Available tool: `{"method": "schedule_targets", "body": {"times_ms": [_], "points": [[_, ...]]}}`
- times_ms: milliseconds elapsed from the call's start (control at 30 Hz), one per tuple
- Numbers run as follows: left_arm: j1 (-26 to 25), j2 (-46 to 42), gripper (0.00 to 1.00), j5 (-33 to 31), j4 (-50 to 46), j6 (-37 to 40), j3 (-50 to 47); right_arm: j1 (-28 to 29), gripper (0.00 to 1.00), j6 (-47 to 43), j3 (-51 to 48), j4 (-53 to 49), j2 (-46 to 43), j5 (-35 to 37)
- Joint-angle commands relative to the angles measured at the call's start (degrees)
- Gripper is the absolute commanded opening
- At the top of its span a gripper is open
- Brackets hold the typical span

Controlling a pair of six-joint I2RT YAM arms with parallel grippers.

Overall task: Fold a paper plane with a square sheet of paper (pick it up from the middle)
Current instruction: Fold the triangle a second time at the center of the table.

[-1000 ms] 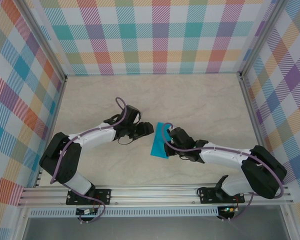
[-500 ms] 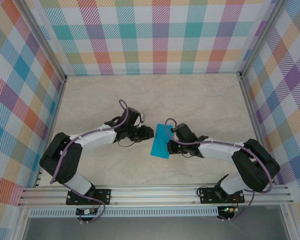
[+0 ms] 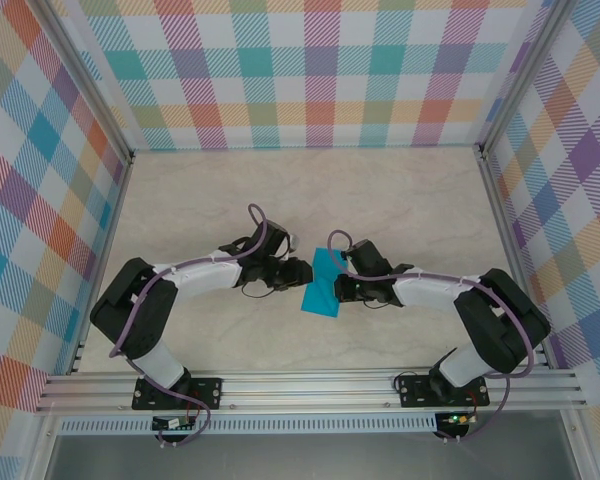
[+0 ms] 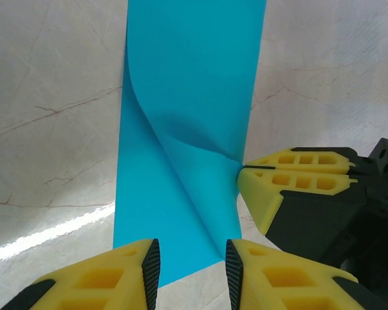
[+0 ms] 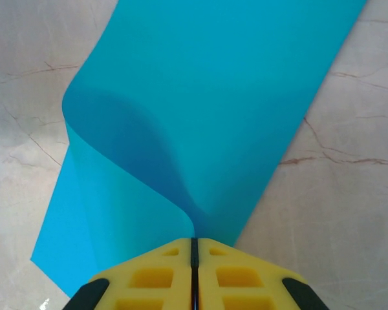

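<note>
The square sheet of paper point(image 3: 322, 283) is bright cyan-blue and lies mid-table, one side lifted and curling over. My right gripper point(image 3: 338, 288) is shut on the paper's right edge; in the right wrist view its yellow fingers point(image 5: 149, 274) pinch the raised flap of the paper point(image 5: 200, 110). My left gripper point(image 3: 306, 269) stands open at the paper's left edge. In the left wrist view its fingers point(image 4: 116, 271) straddle the near corner of the paper point(image 4: 181, 123), with nothing pinched, and the right gripper's yellow fingers point(image 4: 291, 177) clamp the sheet's side.
The marble-patterned tabletop point(image 3: 400, 210) is ringed by plaid walls point(image 3: 310, 70) with aluminium posts. An aluminium rail point(image 3: 310, 385) with both arm bases runs along the near edge.
Both grippers have closed in on the paper from either side. The right gripper has moved down at the paper's right edge; the left gripper has slid right to the sheet's left edge.
</note>
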Motion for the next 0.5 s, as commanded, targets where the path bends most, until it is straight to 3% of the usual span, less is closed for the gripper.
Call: {"method": "schedule_targets", "body": {"times_ms": [0,467], "points": [[-1.2,1.2,0.34,1.2,0.9,1.2,1.0,-0.4,0.09,-1.5,1.7,-1.0,0.5,-0.5],[-1.7,3.3,0.32,1.5,1.8,1.0,2.1,-1.3,0.09,-2.2,3.3,-1.8,2.4,-0.6]]}}
